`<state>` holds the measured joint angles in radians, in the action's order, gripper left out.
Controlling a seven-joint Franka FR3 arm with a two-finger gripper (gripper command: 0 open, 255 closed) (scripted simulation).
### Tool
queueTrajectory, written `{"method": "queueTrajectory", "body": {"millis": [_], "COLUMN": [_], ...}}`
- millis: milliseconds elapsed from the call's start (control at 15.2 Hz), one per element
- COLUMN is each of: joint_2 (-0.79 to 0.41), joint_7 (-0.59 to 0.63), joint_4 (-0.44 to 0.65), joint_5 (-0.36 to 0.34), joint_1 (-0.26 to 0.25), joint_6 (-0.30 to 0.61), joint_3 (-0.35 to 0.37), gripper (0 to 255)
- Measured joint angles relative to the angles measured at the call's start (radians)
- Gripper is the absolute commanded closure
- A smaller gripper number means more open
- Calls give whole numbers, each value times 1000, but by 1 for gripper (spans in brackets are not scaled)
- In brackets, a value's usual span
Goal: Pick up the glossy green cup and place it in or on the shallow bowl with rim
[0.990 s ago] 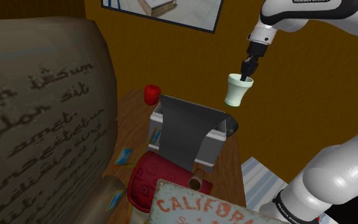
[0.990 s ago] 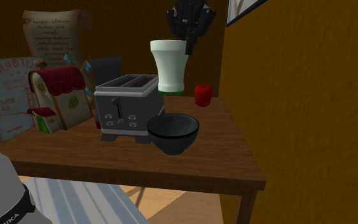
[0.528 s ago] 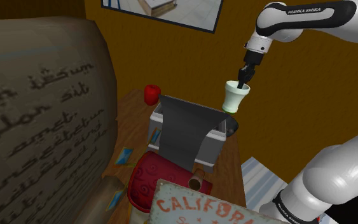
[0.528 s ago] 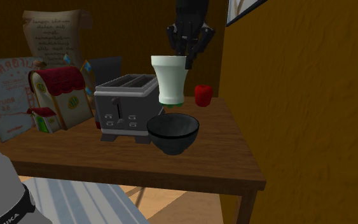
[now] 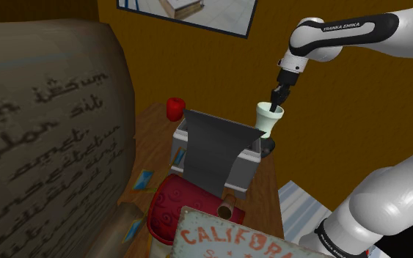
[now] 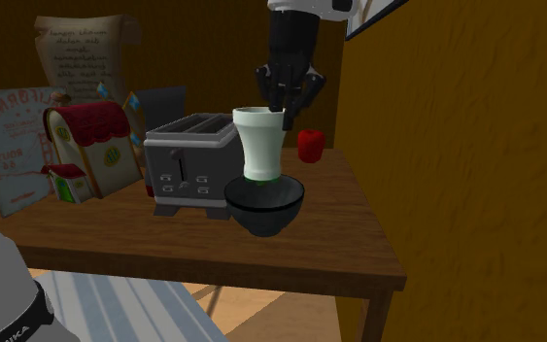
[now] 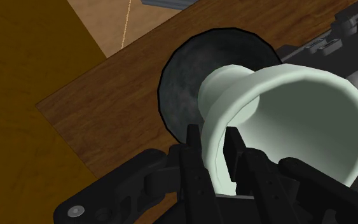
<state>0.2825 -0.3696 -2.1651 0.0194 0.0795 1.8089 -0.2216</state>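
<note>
Wrist view: cup (image 7: 296,118) in tool (image 7: 213,145)

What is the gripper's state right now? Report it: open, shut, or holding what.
Gripper: shut on the rim of the pale green, flared glossy cup, whose base is at the mouth of the black round bowl.
</note>
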Motion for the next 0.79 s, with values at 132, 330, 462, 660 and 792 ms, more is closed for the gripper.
{"method": "queueTrajectory", "body": {"millis": [132, 330, 462, 660, 792], "joint_2": [-3, -8, -8, -8, -8], "joint_7": [-2, -4, -4, -4, -4], "joint_4": [-21, -45, -47, -47, -47], "joint_5": [0, 1, 1, 1, 1], "joint_1": [0, 0, 0, 0, 0], "joint_6": [24, 53, 55, 56, 56], "joint_3": [-1, -2, -2, -2, -2], "gripper": [255, 255, 255, 255, 0]}}
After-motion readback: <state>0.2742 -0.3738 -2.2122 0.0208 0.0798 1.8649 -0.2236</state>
